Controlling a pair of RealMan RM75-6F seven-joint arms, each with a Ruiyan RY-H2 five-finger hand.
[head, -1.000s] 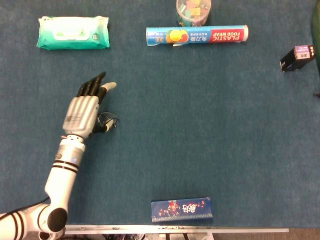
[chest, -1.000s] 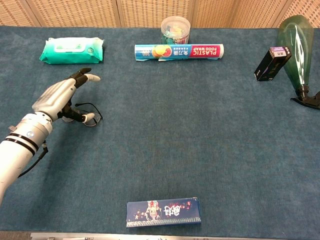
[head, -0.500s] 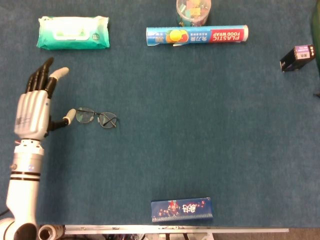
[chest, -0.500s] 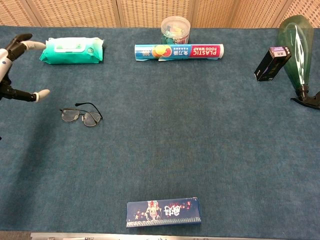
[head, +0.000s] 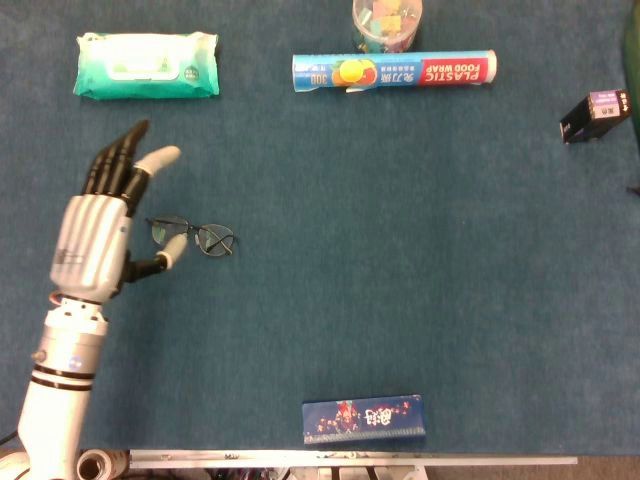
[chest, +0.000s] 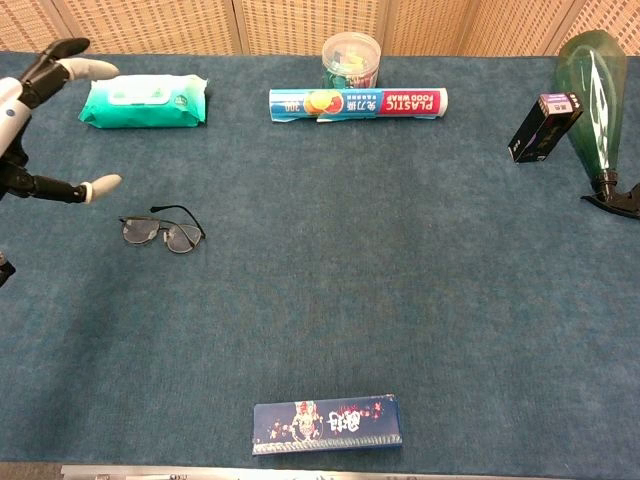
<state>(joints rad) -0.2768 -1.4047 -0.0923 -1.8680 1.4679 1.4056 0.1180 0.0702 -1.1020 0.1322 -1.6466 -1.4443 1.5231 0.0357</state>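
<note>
Glasses (head: 193, 236) lie flat on the bench (head: 400, 250), and my left hand (head: 100, 232) has swung back in from the left edge since half a second ago, fingers spread, holding nothing, thumb tip just above the frame's left end; right hand not in view. So they're released and uncovered, not gripped. Count: one glasses, one wipes pack (head: 146, 65), one wrap roll (head: 394, 71), one jar (head: 386, 22), one blue box (head: 364, 419), one dark box (head: 594, 115), one green bottle (chest: 590, 85).

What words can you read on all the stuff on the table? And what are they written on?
"PLASTIC FOOD WRAP" and "300": on the long wrap box, upside down in the head view.
Wet wipes pack: print too small to read.
Blue box at the near edge: characters too blurred.
Black box: label too small.
</note>
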